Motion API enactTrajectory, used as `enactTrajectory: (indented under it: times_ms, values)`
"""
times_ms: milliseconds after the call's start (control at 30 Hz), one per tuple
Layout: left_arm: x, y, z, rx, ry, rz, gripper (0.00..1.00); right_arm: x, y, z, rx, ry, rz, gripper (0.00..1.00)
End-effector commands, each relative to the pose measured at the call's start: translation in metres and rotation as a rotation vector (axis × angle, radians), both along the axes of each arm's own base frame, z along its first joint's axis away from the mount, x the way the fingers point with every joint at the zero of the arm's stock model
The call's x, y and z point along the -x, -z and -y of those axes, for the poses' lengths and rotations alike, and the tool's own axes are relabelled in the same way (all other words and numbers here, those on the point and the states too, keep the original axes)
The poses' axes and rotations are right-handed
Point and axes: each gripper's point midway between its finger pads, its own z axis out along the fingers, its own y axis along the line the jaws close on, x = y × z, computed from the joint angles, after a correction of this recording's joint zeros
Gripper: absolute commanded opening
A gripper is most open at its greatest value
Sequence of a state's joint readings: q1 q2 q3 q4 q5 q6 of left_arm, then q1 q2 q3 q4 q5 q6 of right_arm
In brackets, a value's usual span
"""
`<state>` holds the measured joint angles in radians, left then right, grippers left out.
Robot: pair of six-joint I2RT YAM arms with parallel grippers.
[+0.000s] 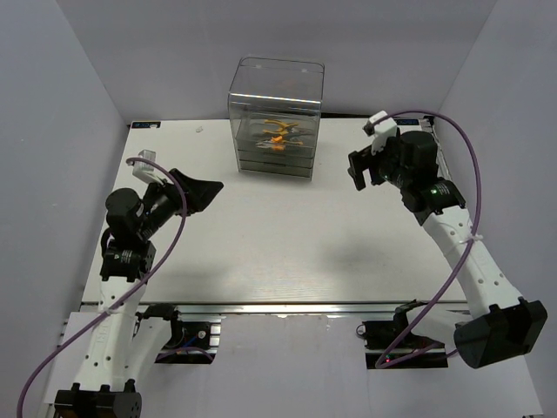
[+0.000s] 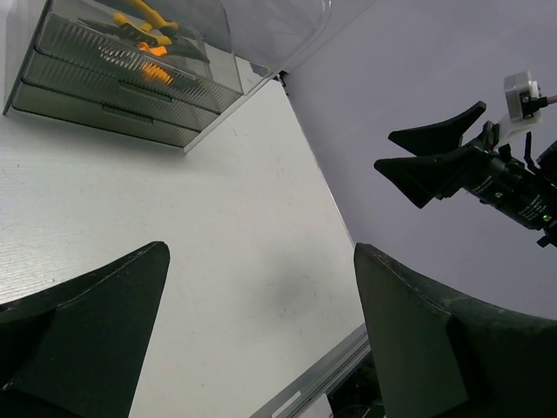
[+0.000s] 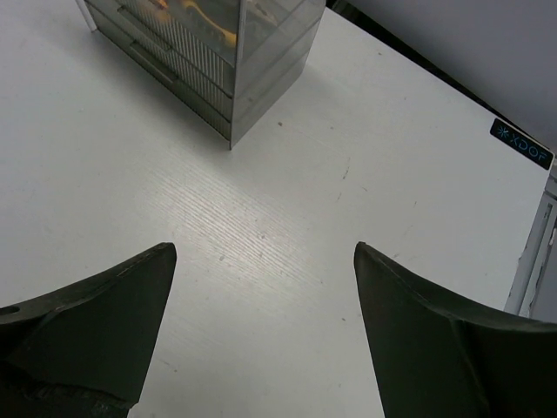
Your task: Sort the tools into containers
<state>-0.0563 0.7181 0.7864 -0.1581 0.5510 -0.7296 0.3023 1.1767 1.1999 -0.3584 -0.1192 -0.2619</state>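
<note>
- Two sets of black fingers are in view, one per arm. The left fingers [image 1: 198, 192] are spread wide apart and hold nothing. They hang over the left side of the white worktop [image 1: 261, 252].
- The right fingers [image 1: 357, 170] are also spread wide and empty, raised over the worktop's far right corner.
- Two purple cables [image 1: 165, 252] show, one looping along each arm.
- One tall box [image 1: 277, 87] of clear smoky-grey plastic stands at the far middle of the worktop, well apart from both sets of fingers.
- Three ribbed drawers [image 2: 113, 87] show stacked in its lower part, all pushed in.
- Orange-handled pliers [image 1: 277, 144] lie inside, at the top of the stack. At least two show, but the exact count cannot be told through the plastic.
</note>
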Motion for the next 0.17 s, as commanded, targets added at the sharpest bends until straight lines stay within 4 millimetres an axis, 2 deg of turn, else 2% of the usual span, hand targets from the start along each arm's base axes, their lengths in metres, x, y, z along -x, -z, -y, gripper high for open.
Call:
enactTrajectory:
  times_ms: [0, 133]
  values:
    - [0.0068, -0.0207, 0.0017, -0.013, 0.017, 0.058, 0.98, 0.0084, -0.0051, 0.0095, 0.012, 0.026, 0.031, 0.89]
    - [0.0087, -0.0234, 0.0003, -0.014, 0.010, 0.066, 0.98, 0.0170, 0.0032, 0.0132, 0.011, 0.036, 0.019, 0.89]
